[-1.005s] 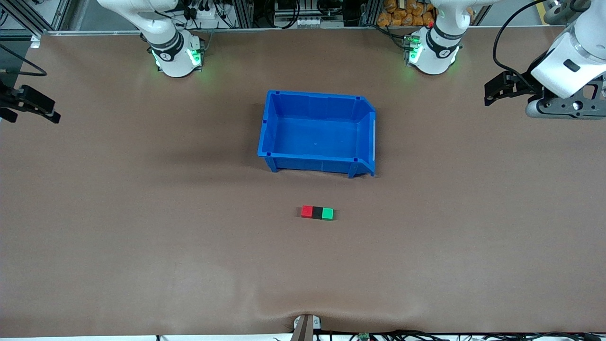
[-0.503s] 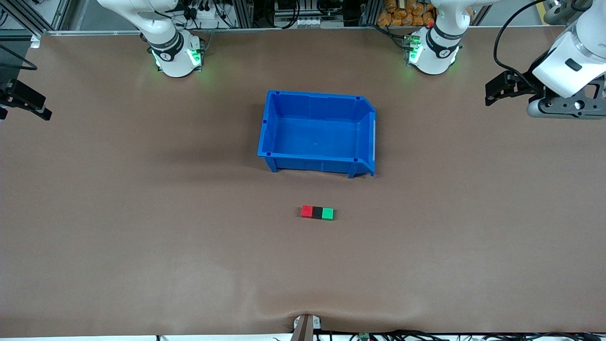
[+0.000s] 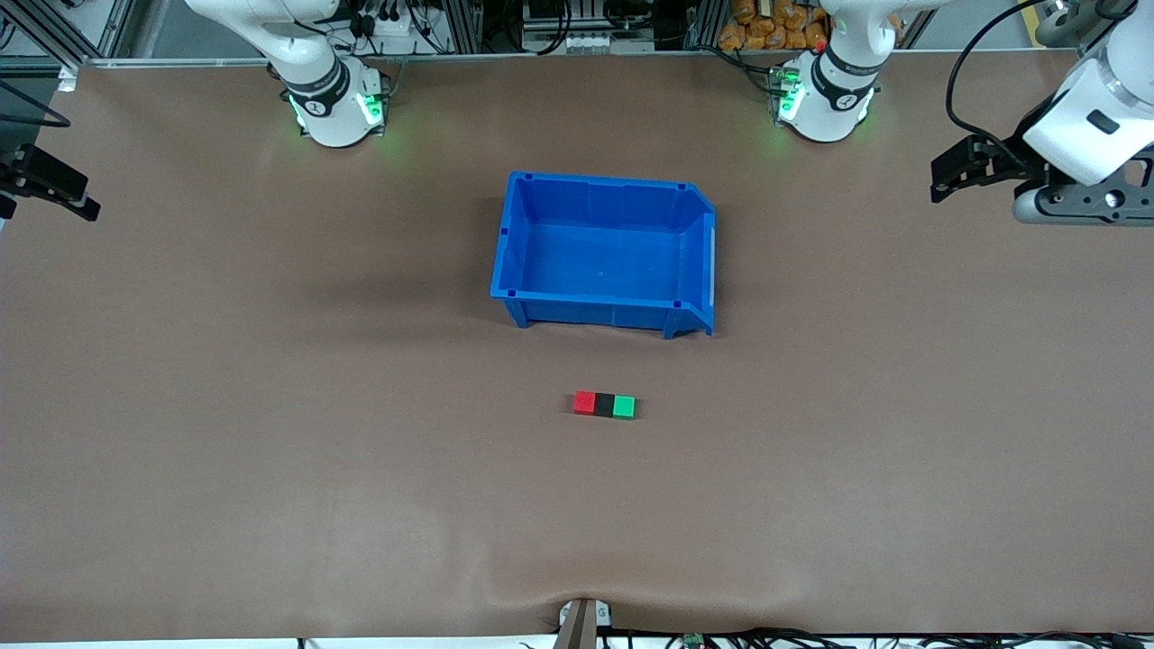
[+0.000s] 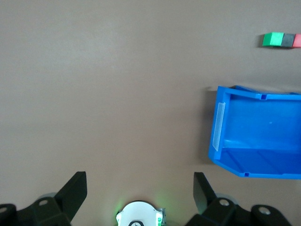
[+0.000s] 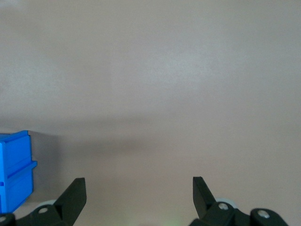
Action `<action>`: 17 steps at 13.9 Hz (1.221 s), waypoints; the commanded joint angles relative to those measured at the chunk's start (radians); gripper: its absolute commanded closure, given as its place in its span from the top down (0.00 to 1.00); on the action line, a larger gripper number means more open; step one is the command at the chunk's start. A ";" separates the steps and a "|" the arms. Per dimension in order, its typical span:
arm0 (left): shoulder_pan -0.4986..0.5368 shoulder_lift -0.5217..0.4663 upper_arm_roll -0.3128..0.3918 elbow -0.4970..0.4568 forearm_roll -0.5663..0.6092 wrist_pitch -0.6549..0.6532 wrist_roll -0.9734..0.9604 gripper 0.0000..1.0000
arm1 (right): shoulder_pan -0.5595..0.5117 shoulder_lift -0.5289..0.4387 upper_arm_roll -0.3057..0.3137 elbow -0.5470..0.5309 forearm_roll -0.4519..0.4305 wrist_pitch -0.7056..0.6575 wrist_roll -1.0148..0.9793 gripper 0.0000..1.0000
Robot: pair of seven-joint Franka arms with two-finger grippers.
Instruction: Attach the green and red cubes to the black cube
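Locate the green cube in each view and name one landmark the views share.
Front view: green cube ends the three-cube row, touching the black cube, nearer the camera than the blue bin.
Left wrist view: green cube near the frame's edge.
Right wrist view: not in it.
Shared landmark: the blue bin.

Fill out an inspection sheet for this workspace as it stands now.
Surface: brown table, bare around the items.
Job's things: red cube, black cube and green cube joined in a row, black in the middle.
Clutter: blue bin, nothing in it, farther from the front camera than the cubes.
Grippers: left claw and right claw open, holding nothing, parked at their table ends.
Cables: black cable on left arm.
Surroundings: metal framing.
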 commanded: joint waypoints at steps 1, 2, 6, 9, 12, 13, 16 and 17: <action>0.009 -0.015 0.000 0.009 0.014 0.001 0.025 1.00 | -0.019 -0.013 0.011 0.002 0.038 -0.012 0.019 1.00; 0.011 -0.015 0.003 0.009 0.012 0.003 0.023 1.00 | -0.019 -0.013 0.011 0.002 0.052 -0.012 0.019 1.00; 0.018 -0.011 0.002 0.011 0.009 0.020 0.025 1.00 | -0.018 -0.013 0.012 0.001 0.052 -0.012 0.017 1.00; 0.020 -0.008 0.002 0.011 0.009 0.020 0.025 1.00 | -0.018 -0.013 0.012 0.001 0.050 -0.015 0.017 1.00; 0.043 0.026 0.011 0.055 -0.002 0.024 0.013 1.00 | -0.018 -0.014 0.017 -0.001 0.050 -0.019 0.017 1.00; 0.043 0.028 0.011 0.062 -0.002 0.024 0.013 1.00 | -0.018 -0.013 0.015 -0.001 0.047 -0.026 0.016 1.00; 0.034 0.028 0.010 0.062 -0.003 0.024 0.011 1.00 | -0.018 -0.013 0.015 -0.002 0.044 -0.028 0.016 1.00; 0.032 0.028 0.010 0.062 -0.003 0.024 0.008 1.00 | -0.018 -0.014 0.015 -0.001 0.043 -0.028 0.016 1.00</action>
